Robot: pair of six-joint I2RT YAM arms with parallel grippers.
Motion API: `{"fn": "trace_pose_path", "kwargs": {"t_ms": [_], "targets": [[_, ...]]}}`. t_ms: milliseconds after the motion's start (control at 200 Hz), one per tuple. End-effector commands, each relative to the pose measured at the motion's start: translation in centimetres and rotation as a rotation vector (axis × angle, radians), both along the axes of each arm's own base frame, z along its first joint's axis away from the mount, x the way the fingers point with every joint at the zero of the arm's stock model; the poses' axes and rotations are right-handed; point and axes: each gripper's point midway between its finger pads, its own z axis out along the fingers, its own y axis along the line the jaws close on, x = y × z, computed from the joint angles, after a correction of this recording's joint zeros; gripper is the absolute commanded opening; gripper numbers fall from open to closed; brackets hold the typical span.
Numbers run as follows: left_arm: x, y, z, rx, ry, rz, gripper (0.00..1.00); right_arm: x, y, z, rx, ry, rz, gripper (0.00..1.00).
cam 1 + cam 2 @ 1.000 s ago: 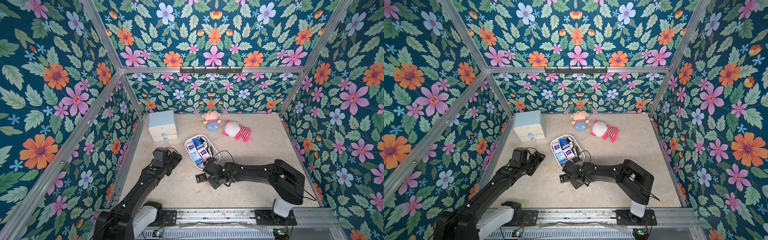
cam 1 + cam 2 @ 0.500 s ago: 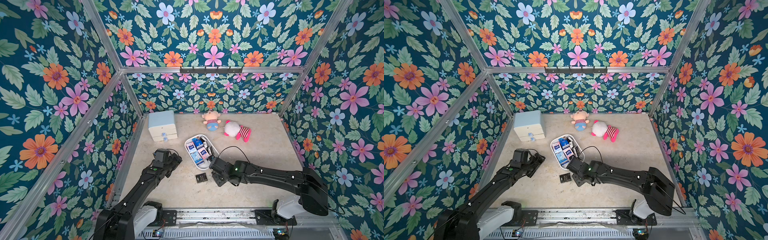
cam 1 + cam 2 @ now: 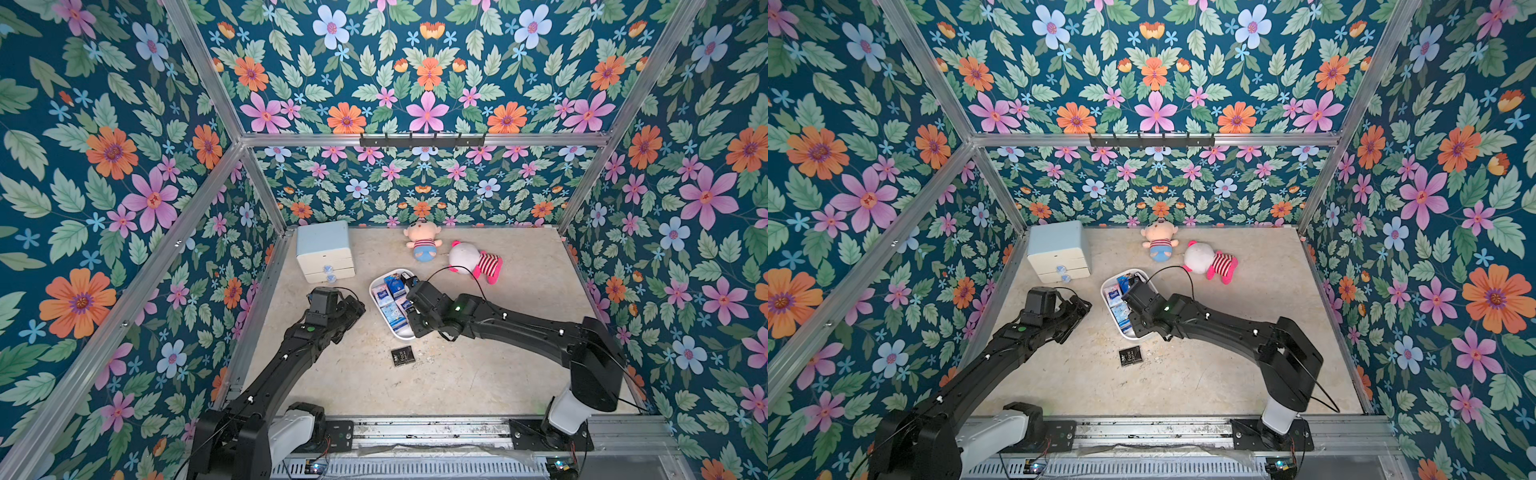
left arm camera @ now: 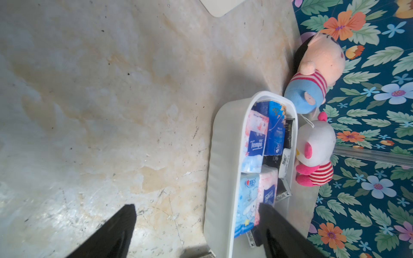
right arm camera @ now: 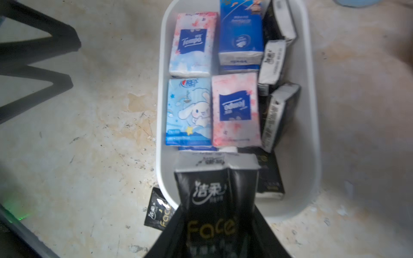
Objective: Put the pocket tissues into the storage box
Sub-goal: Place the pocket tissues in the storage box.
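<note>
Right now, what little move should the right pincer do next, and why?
Probably dip down a little, then let go. The right pincer grips a black tissue packet whose front end points over the near end of the storage box, where some white bottom is bare, so it should land inside.

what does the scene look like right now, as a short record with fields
box: white tub on the table, holding many packets
packets in box: blue, pink-and-white and black
held packet: black, over the box end nearer the robot
right end effector: shut on the held packet
left end effector: open, empty, beside the box
loose packet: black, flat on the table outside the box
not yet in box: held packet, loose packet
at the back: dolls, cabinet
</note>
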Motion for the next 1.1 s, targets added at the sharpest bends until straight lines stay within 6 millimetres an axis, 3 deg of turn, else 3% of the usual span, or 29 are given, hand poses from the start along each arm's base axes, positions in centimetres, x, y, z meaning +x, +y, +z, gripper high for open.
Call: {"fn": "trace_pose_path", "kwargs": {"t_ms": [0,125,200,455,635,790,1095], "targets": [[-0.5,0.8,-0.3,0.034,0.014,0.016,0.91,0.1,1.3,-0.9,0.012,0.019,0.032,0.42],[-0.9,1.0,-0.6,0.022,0.016,0.039,0.91,0.1,2.1,-2.3,0.01,0.042,0.049,0.45],[-1.0,1.0,-0.7,0.008,0.016,0.049,0.91,0.0,2.5,-2.7,0.01,0.055,0.061,0.52],[-1.5,1.1,-1.1,-0.029,0.011,0.087,0.91,-1.0,2.4,-2.0,0.053,0.067,0.108,0.67],[-1.7,1.3,-1.2,-0.035,0.009,0.105,0.91,-1.9,1.5,-1.5,0.051,0.073,0.133,0.68],[-1.5,1.0,-1.5,-0.053,0.016,0.098,0.91,-4.0,1.1,-1.1,0.073,0.122,0.204,0.68],[-1.3,0.6,-1.5,-0.06,0.023,0.085,0.91,-8.3,-1.0,-4.4,0.052,0.278,0.298,0.66]]}}
